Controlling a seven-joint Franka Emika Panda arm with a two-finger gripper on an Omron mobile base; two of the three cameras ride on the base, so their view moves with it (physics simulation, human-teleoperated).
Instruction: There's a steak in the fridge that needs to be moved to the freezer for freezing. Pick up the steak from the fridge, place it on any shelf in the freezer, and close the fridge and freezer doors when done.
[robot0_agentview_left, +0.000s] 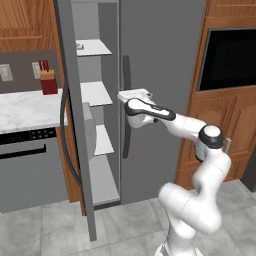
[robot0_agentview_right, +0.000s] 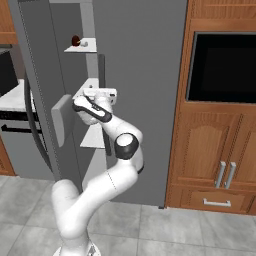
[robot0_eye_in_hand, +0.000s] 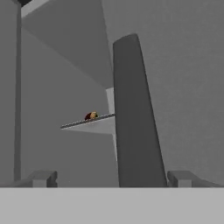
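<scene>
Sitting on freezer (robot0_agentview_left: 95, 125) shelf, steak (robot0_eye_in_hand: 91, 116) above gripper (robot0_eye_in_hand: 111, 178)

The white arm rises from its base, elbow bent high, forearm reaching far and left; its claw (robot0_eye_in_hand: 112, 178) has fingers (robot0_eye_in_hand: 43, 178) spread wide.

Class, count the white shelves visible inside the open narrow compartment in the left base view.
4: top shelf, second shelf, third shelf, bottom shelf, stacked vertically. Others may be hidden above.

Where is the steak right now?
The steak sits on the top white shelf of the open freezer, upper left in the right base view, beside a small pale thing and well above the claw.
</scene>
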